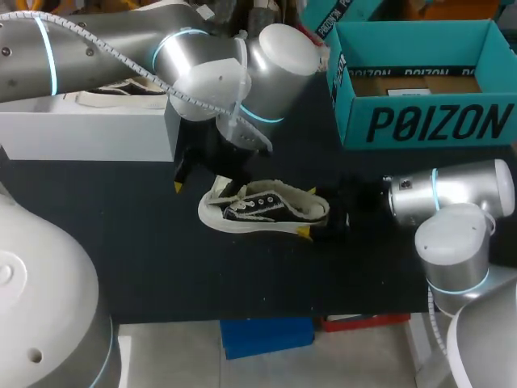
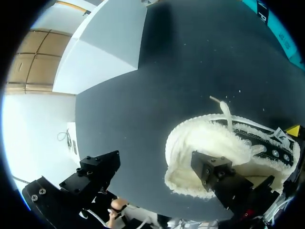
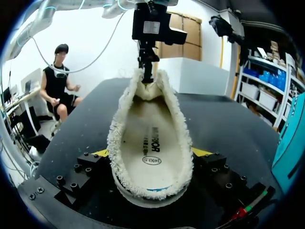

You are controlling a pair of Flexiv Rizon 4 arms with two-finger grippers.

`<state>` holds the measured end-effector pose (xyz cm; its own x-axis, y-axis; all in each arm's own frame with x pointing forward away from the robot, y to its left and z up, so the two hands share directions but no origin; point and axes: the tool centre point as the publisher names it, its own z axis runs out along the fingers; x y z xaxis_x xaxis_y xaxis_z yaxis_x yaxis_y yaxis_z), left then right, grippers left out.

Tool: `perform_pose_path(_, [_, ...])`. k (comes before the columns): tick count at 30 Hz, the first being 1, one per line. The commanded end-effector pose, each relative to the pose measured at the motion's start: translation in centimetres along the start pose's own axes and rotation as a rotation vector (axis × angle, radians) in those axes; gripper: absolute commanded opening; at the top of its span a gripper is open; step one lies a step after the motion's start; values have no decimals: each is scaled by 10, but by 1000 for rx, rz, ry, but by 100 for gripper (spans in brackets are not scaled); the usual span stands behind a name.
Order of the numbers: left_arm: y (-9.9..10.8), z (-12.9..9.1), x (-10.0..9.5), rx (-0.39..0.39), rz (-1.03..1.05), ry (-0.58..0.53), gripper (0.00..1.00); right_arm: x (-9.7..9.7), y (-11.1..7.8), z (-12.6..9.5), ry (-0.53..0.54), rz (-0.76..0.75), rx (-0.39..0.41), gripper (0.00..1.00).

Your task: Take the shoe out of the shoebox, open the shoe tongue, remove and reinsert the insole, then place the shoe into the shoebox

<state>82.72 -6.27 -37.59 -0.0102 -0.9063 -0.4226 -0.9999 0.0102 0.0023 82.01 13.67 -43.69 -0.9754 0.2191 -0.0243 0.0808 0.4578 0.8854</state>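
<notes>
Between yellow tips of right tool (image 3: 152, 152), fleecy-lined black shoe (image 1: 262, 208)

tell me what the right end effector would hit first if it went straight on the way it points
The shoe: its heel sits between the fingers of the right end effector, so it would press into that. Beyond, probably the left end effector.

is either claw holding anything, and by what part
The right claw holds the shoe by its heel end, a finger on each side. The left claw is open, one finger inside the shoe.
</notes>
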Motion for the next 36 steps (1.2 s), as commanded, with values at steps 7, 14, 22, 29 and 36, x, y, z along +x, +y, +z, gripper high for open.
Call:
perform_pose_path(7, [3, -9, -14, 53, 48, 127, 100, -1, -2, 2, 0, 2, 4, 0])
perform_pose_path(14, [0, -66, -21, 165, 481, 499, 100, -1, -2, 2, 0, 2, 4, 0])
perform_pose_path(22, [7, -117, 31, 524, 1328, 577, 0, -1, -2, 2, 0, 2, 4, 0])
perform_pose_path(29, [12, -140, 94, 644, 1565, 339, 0, -1, -2, 2, 0, 2, 4, 0])
perform_pose_path(36, [12, -140, 94, 724, 1775, 305, 0, -1, -2, 2, 0, 2, 4, 0])
